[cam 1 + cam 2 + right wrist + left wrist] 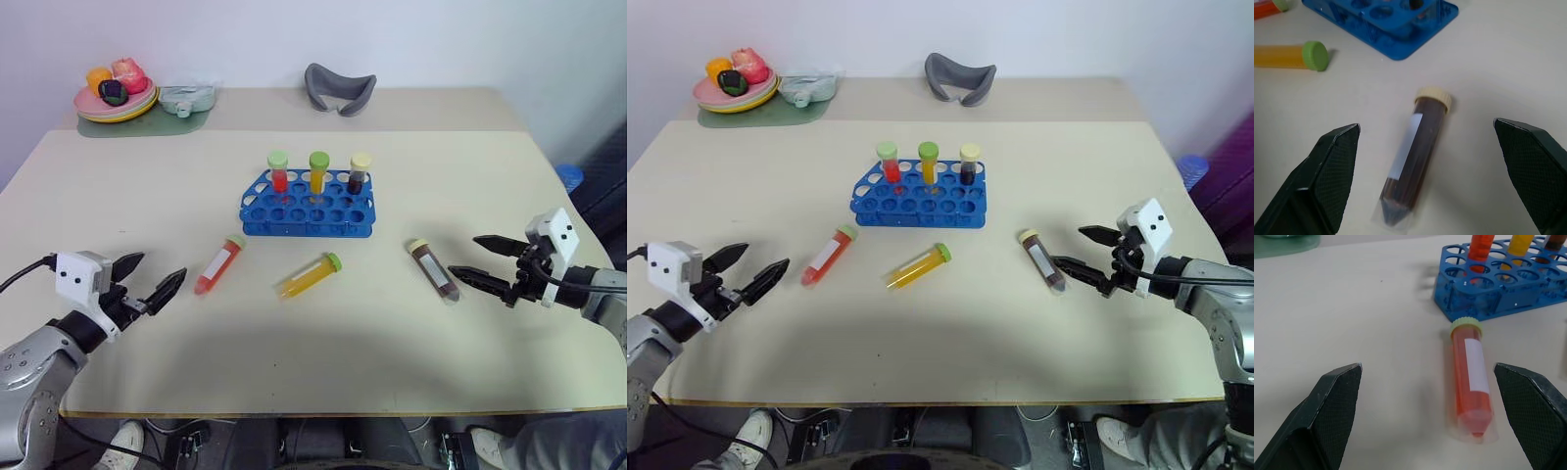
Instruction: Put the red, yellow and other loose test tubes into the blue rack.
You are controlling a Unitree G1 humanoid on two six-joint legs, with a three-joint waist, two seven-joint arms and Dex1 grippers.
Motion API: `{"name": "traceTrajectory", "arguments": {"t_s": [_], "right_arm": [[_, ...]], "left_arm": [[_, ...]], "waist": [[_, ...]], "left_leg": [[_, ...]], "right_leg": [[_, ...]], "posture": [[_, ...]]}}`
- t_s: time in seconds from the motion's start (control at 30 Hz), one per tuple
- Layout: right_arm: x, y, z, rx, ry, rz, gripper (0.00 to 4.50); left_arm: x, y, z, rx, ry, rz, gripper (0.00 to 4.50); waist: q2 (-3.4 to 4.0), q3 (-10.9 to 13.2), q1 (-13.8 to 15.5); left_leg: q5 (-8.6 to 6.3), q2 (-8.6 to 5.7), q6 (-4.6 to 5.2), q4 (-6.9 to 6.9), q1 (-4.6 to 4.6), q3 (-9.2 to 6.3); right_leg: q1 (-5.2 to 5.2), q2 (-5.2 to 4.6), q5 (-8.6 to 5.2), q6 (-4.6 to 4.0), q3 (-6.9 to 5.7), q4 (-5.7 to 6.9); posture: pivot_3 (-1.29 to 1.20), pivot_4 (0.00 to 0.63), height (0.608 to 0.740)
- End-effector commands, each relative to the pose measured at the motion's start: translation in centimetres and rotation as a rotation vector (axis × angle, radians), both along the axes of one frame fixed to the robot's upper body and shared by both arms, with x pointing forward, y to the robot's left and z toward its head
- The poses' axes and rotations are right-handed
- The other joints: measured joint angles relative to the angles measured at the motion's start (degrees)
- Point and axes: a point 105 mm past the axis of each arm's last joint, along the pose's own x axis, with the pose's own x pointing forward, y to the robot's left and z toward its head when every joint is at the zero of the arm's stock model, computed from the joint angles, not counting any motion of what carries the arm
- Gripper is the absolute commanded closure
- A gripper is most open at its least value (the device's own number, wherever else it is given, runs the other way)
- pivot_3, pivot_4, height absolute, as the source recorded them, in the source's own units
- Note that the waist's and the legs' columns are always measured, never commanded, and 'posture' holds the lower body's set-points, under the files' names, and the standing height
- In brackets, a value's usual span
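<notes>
So the blue rack sits around the middle of the cream desk with three tubes already standing upright in its back row: a red one with a green cap, a yellow-orange one with a green cap and a dark one with a pale yellow cap. Three more tubes are lying loose on the desk in front of the rack. The loose red tube is off the rack's front left corner, cap end pointing toward the rack, white label facing up. The loose yellow tube lies between the other two, green cap angled up toward the rack. The loose dark tube is to the right, pale cap toward the rack and pointed tip toward the near edge of the desk. The left hand hovers low near the front left of the desk, fingers spread wide and holding nothing, aimed at the red tube but still apart from it. The right hand is just beside the dark tube's tip, also spread wide and empty, with the tube lined up between its two fingers in the wrist view but not touched. At the back there's a plate of toy fruit on a green mat, plus a grey curved thing.
</notes>
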Motion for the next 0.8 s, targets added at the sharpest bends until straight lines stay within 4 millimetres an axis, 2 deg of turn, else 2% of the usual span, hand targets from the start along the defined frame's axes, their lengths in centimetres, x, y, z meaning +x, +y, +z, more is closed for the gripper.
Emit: {"name": "traceTrajectory", "arguments": {"t_s": [0.03,0.23,0.37,0.47,0.63,0.73,0.8], "right_arm": [[-0.1,0.0,1.9,0.001,-0.069,0.002,0.0],[0.6,0.1,1.7,0.016,-0.079,-0.003,0.0],[1.0,0.1,1.7,0.019,-0.093,0.004,0.0],[1.8,-0.2,1.4,0.021,-0.095,-0.029,0.0],[2.0,0.1,2.7,0.011,-0.111,-0.036,0.0],[1.6,1.3,4.6,0.03,-0.141,-0.044,0.0],[1.3,2.3,5.2,0.035,-0.127,-0.062,0.0]], "left_arm": [[-0.2,-0.1,0.8,0.014,-0.029,-0.005,0.1],[0.3,0.3,0.7,0.018,-0.036,0.014,0.1],[0.5,-0.8,1.7,-0.002,-0.071,-0.007,0.1],[0.5,-1.1,1.6,0.005,-0.071,-0.013,0.1],[0.7,-3.2,2.3,-0.008,-0.092,-0.099,0.1],[0.8,-5.4,2.0,-0.01,-0.076,-0.206,0.1],[0.7,-7.1,1.9,-0.01,-0.069,-0.3,0.1]], "waist": [[0.0,0.0,-0.01],[0.0,0.0,0.05],[0.0,0.0,0.05],[0.01,-0.01,0.0],[0.02,-0.01,0.11],[0.03,-0.01,0.12],[0.03,-0.01,0.03]], "left_leg": [[0.0,0.0,0.0,0.0,0.0,0.0],[0.0,0.0,0.0,0.0,0.0,0.0],[0.0,0.0,0.01,0.01,0.0,0.0],[0.0,0.0,0.0,0.02,0.0,0.0],[0.0,0.0,-0.01,0.02,0.0,0.01],[0.01,0.0,-0.01,0.02,0.0,0.01],[0.01,0.0,-0.02,0.02,-0.01,0.0]], "right_leg": [[0.0,0.0,0.0,0.0,0.0,0.0],[0.0,0.02,0.0,0.0,0.0,0.0],[0.01,0.02,0.0,0.0,0.0,0.0],[0.01,0.02,0.0,0.0,0.0,0.01],[0.0,0.02,0.0,0.0,0.0,0.01],[0.0,0.01,0.0,0.0,0.0,0.02],[-0.01,0.02,0.0,0.0,0.0,0.03]], "posture": [[0.0,0.15,0.735],[0.0,0.15,0.735],[0.0,0.15,0.735],[0.0,0.15,0.735],[0.0,0.15,0.735],[0.0,0.15,0.735],[0.0,0.15,0.735]]}}
